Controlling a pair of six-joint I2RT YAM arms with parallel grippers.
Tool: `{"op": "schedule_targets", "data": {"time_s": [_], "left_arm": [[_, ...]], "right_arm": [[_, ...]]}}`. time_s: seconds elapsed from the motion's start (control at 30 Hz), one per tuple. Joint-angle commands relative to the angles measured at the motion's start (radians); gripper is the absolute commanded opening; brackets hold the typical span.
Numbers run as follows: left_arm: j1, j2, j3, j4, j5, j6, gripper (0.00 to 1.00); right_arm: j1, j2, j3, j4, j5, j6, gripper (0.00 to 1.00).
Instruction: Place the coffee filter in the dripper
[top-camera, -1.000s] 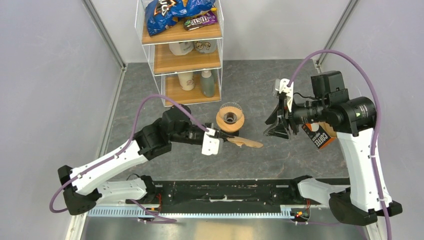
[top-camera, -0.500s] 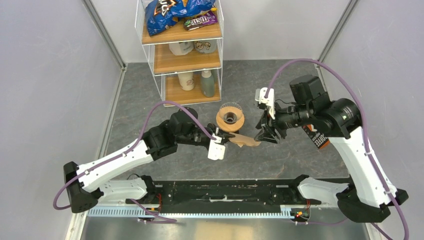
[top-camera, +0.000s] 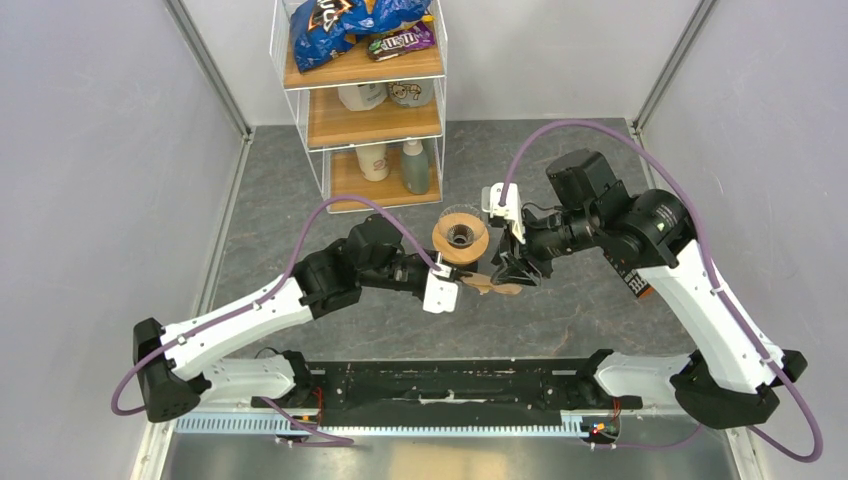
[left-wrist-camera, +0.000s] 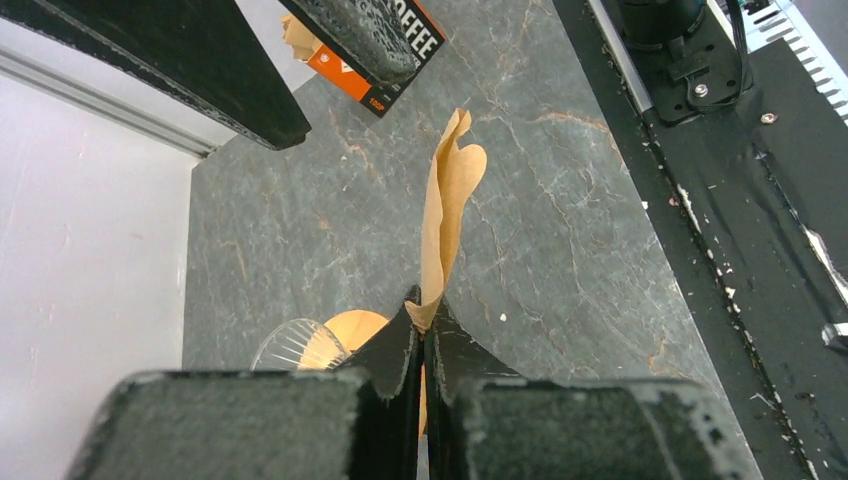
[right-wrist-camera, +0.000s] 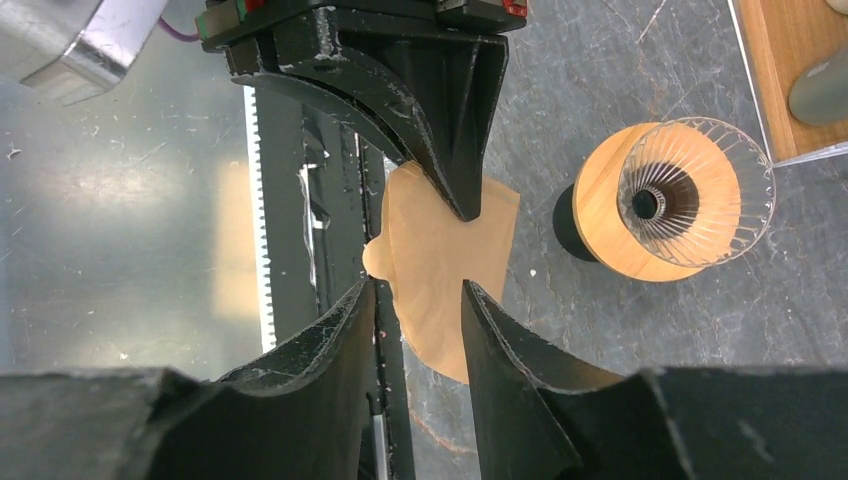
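The coffee filter is a flat tan paper fan held in the air just in front of the dripper, a clear glass cone in a light-wood ring. My left gripper is shut on the filter's pointed end, and the paper sticks out past the fingertips. In the right wrist view the filter faces the camera. My right gripper is open at the filter's wide end, both fingers still short of it and a gap showing. The dripper stands upright to the right.
A white wire rack with wooden shelves, snack bags and bottles stands behind the dripper. The black-and-orange coffee packet lies on the table under the right arm. A black rail runs along the near edge.
My right arm has swung left from the packet to the filter's free end, and its jaws have narrowed a little. The left arm has lowered the filter slightly.
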Motion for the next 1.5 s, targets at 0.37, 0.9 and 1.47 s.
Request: {"op": "schedule_targets", "data": {"time_s": [0.37,0.9,1.47], "left_arm": [[-0.006,0.014,0.06,0.061,0.014,-0.115,0.02],[-0.006,0.016,0.071,0.066,0.03,-0.134,0.02],[-0.007,-0.005,0.08,0.11,0.002,-0.2,0.02]], "right_arm": [[0.042,0.003,-0.002,0.003,0.045,-0.028,0.37],[0.062,0.017,0.006,0.0,0.101,-0.043,0.26],[0.079,-0.004,-0.049,0.024,0.232,-0.043,0.36]]}}
